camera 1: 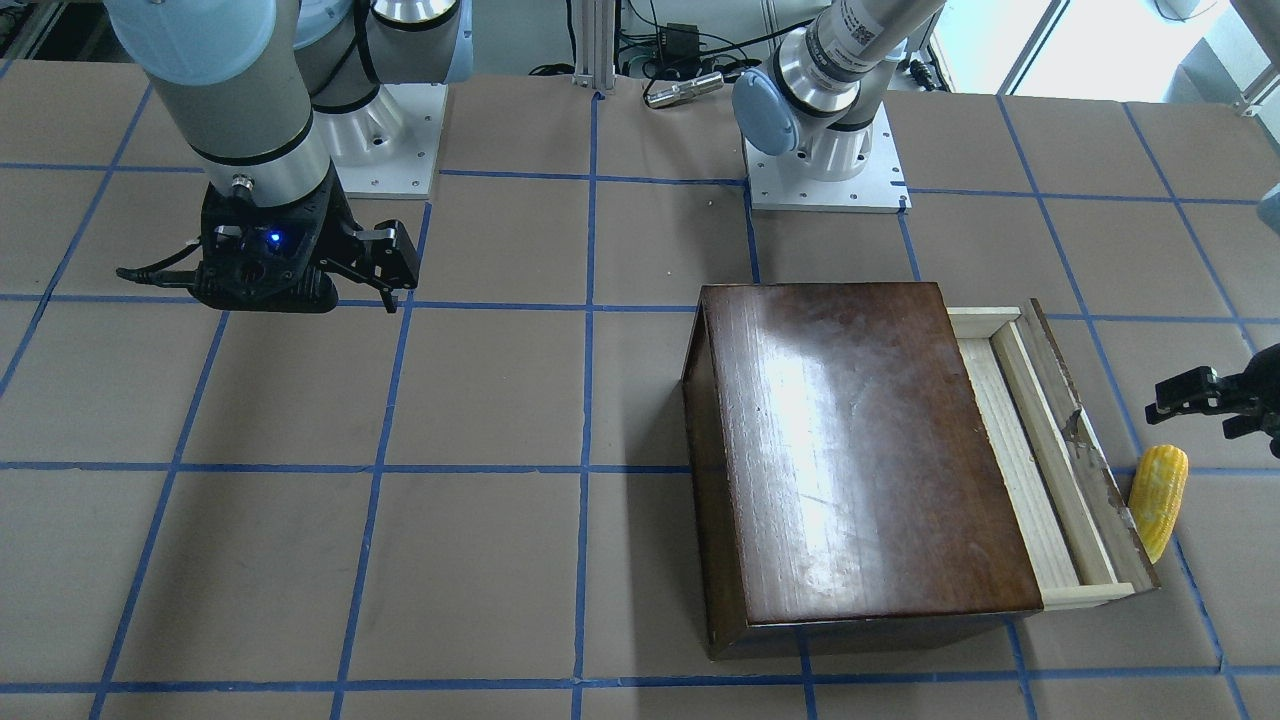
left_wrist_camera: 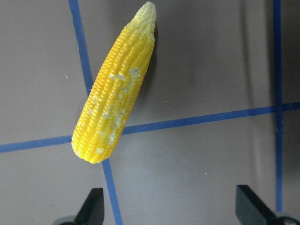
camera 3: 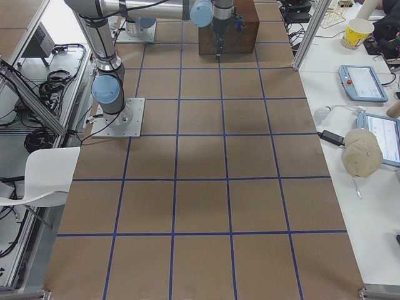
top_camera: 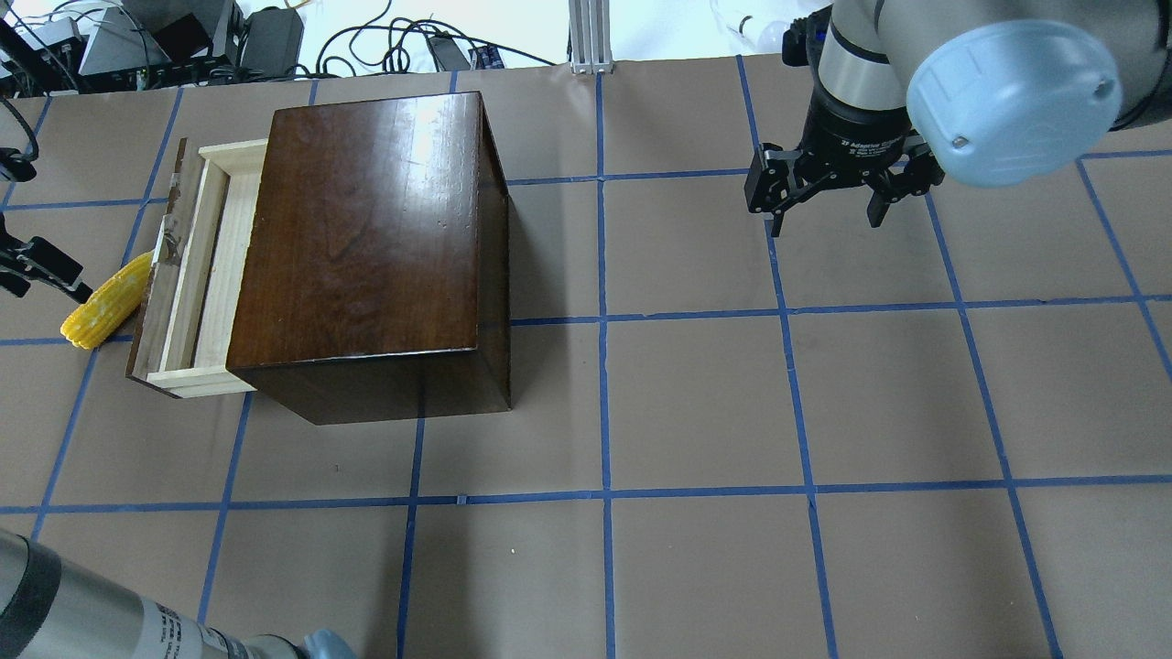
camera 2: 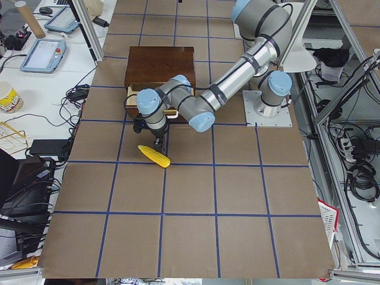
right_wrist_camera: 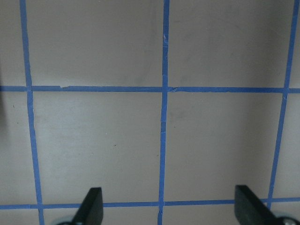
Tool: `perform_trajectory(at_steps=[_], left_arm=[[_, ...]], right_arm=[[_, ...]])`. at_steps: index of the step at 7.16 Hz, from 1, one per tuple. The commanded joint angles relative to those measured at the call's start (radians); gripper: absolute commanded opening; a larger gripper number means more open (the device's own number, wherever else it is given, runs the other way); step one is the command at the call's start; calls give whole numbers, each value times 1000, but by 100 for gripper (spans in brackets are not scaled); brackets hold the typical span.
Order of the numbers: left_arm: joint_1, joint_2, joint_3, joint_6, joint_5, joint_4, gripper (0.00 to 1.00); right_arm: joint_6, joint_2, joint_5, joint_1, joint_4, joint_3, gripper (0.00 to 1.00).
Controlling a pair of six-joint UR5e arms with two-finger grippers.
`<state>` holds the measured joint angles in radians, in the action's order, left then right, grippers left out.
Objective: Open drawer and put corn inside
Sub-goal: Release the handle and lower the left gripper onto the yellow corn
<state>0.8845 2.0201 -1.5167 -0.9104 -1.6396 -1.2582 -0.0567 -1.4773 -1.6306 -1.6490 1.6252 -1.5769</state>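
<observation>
The drawer (camera 1: pixel 1030 470) of pale wood stands partly pulled out of the glossy dark-brown box (camera 1: pixel 860 450); its tray is empty, and it also shows in the overhead view (top_camera: pixel 206 265). The yellow corn (camera 1: pixel 1158 500) lies on the table just outside the drawer's chipped front panel, and also shows in the overhead view (top_camera: pixel 105 300) and the left wrist view (left_wrist_camera: pixel 115 93). My left gripper (left_wrist_camera: pixel 171 206) is open and empty, hovering well above the table near the corn (camera 2: pixel 154 155). My right gripper (top_camera: pixel 824 220) is open and empty, far from the box, over bare table (right_wrist_camera: pixel 168 206).
The brown table (camera 1: pixel 480 400) carries a grid of blue tape. The two arm bases (camera 1: pixel 825 185) stand at the robot's edge. The left arm's tube (top_camera: pixel 110 622) crosses the near left corner of the overhead view. Cables and devices lie beyond the far edge (top_camera: pixel 275 37).
</observation>
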Motion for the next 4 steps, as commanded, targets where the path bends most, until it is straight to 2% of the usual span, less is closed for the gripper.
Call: perform_trajectory(at_steps=[1, 4], left_arm=[[1, 66, -7, -172, -32, 153, 100], [1, 135, -13, -262, -1, 163, 100]], right_arm=[[0, 0, 0, 0, -1, 0, 100], [0, 0, 0, 0, 1, 0, 100]])
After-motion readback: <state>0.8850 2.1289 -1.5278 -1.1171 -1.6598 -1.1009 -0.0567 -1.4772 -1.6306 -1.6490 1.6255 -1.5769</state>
